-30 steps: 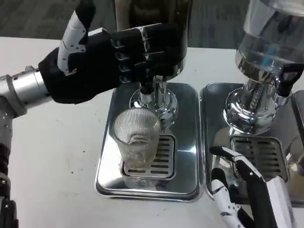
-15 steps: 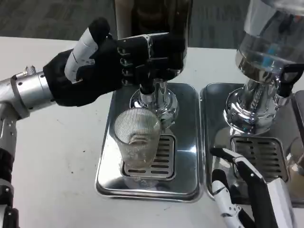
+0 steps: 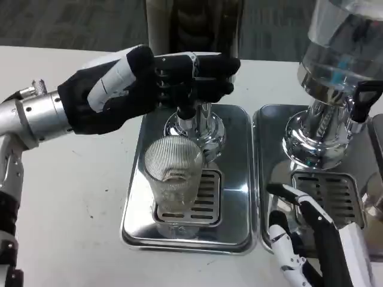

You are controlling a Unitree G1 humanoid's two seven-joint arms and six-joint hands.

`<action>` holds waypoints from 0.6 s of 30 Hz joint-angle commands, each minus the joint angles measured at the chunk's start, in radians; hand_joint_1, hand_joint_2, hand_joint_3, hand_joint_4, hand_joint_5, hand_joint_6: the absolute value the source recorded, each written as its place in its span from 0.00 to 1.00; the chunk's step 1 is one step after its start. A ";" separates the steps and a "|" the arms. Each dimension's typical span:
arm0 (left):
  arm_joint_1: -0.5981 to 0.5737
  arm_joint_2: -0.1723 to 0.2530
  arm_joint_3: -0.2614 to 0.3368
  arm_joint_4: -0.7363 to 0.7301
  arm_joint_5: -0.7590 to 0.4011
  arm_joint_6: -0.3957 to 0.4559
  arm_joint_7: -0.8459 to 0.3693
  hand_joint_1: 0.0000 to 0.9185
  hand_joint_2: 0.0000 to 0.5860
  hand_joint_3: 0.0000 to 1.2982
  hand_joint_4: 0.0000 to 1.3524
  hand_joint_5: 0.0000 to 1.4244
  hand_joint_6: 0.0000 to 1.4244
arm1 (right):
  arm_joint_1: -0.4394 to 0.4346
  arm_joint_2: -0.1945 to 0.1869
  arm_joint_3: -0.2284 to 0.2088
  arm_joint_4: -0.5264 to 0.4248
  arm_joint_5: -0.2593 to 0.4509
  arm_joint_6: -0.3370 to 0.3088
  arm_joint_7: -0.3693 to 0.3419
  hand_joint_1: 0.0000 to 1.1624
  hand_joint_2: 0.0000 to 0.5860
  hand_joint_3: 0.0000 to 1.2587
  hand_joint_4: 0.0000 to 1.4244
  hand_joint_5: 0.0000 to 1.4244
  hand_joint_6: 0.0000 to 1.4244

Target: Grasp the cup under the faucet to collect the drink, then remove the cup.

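— So, what sits nearest?
— The right hand [image 3: 311, 245], low and right of the cup [image 3: 173, 179], fingers apart, holding nothing.
— And the cup?
— A ribbed clear glass, upright, long axis vertical, mouth up, standing on the drip tray [image 3: 188, 239] grate just under the faucet [image 3: 187, 110].
— Any writing?
— None I can read.
— Beyond the cup?
— The left hand [image 3: 149, 84], fingers extended over the faucet's tap.

cup [image 3: 174, 179] on drip tray [image 3: 233, 179] (under faucet [image 3: 187, 110]), left hand [image 3: 143, 86] behind
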 commanded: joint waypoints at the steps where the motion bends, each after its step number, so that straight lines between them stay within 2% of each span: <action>1: 0.020 -0.004 -0.022 -0.014 0.017 -0.017 -0.012 0.00 0.12 0.13 0.04 0.08 0.07 | 0.003 -0.004 -0.003 -0.002 0.000 -0.012 0.002 0.21 0.72 0.27 0.17 0.14 0.09; 7: 0.027 -0.005 -0.024 -0.030 0.015 -0.043 -0.011 0.00 0.12 0.13 0.05 0.08 0.07 | 0.000 -0.003 -0.002 0.000 0.001 -0.009 0.004 0.21 0.72 0.27 0.17 0.14 0.09; 18: 0.045 0.004 -0.047 -0.078 0.030 -0.156 0.010 0.00 0.13 0.14 0.05 0.08 0.08 | -0.004 -0.003 -0.006 0.001 0.008 -0.009 0.010 0.21 0.73 0.26 0.17 0.14 0.09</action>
